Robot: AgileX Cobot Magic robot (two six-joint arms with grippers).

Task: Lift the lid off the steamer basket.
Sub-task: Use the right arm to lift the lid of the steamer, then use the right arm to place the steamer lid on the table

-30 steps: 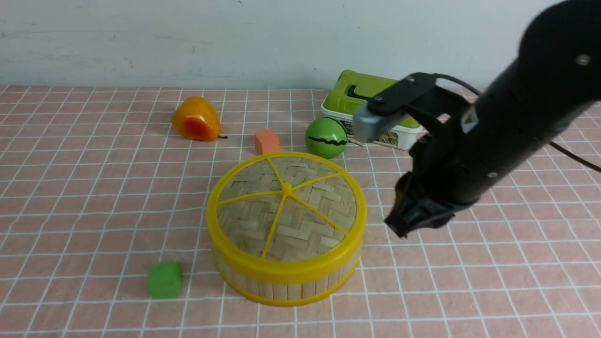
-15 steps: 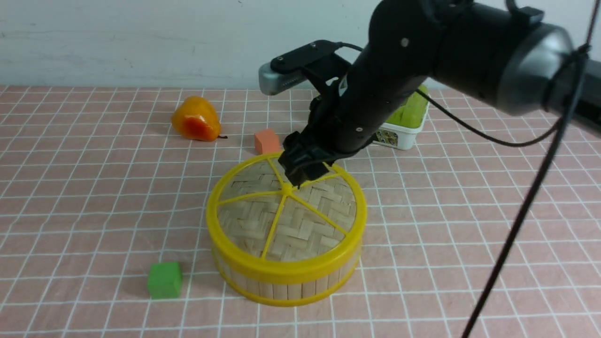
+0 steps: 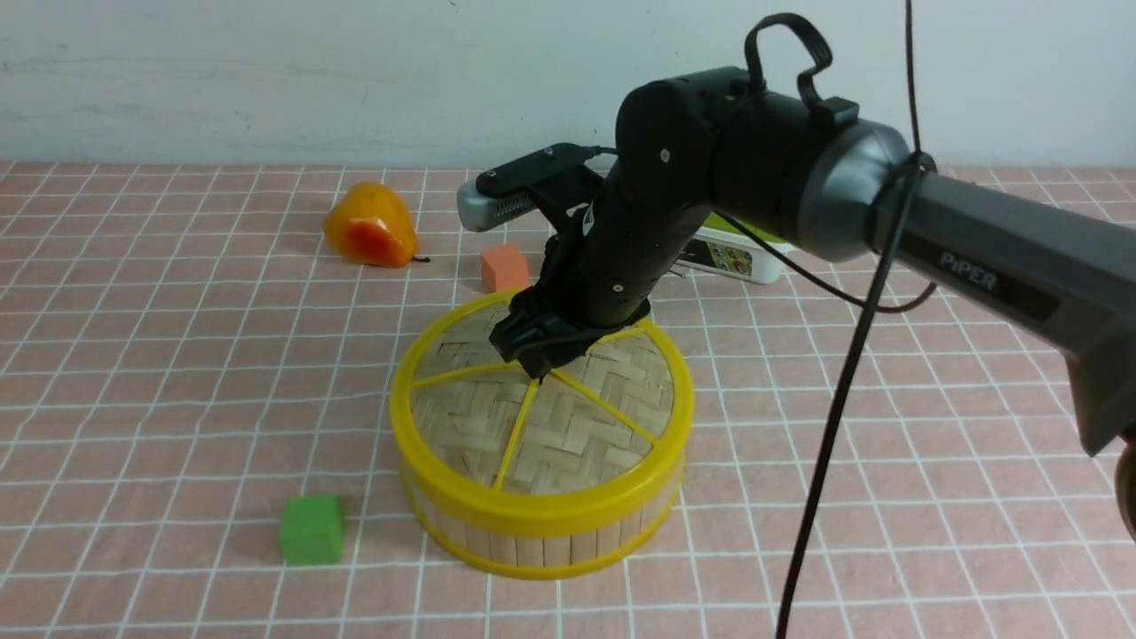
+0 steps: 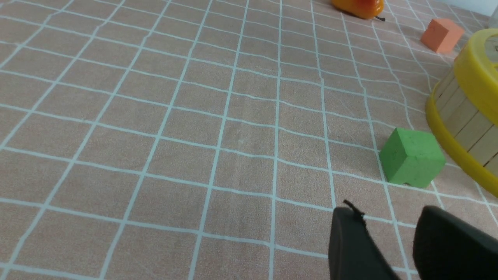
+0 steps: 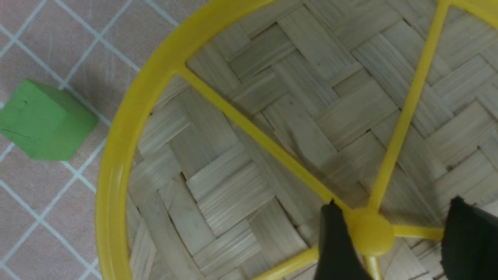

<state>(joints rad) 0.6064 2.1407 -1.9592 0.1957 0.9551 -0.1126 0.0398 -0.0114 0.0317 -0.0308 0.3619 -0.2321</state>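
A: Right claw (image 3: 532, 357), state?

B: Jaws apart, gripping nothing. In the wrist view its two dark fingers (image 5: 334, 249) stand on either side of the yellow hub (image 5: 369, 232). One is close against the hub and the other is apart from it. Contact cannot be confirmed.

A: Lid (image 3: 568, 426) position?

B: Directly under the right claw, seated flat on the steamer basket (image 3: 532, 543). Its yellow rim sits level on the slat wall, and the spokes meet between the fingertips.

A: Left claw (image 4: 387, 213)?

B: Seen in its own wrist view only. Fingers parted and empty, low over the checked cloth (image 4: 155, 116).

A: Surroundings?

B: Green cube (image 4: 412, 157) is just ahead of the left claw, with the basket wall just beyond the cube. From the right claw, the cube lies nearer the robot and to its left, off the lid. Orange cube (image 3: 504, 266) is just beyond the right claw. Orange-yellow fruit (image 3: 368, 226) is farther out, to the left.
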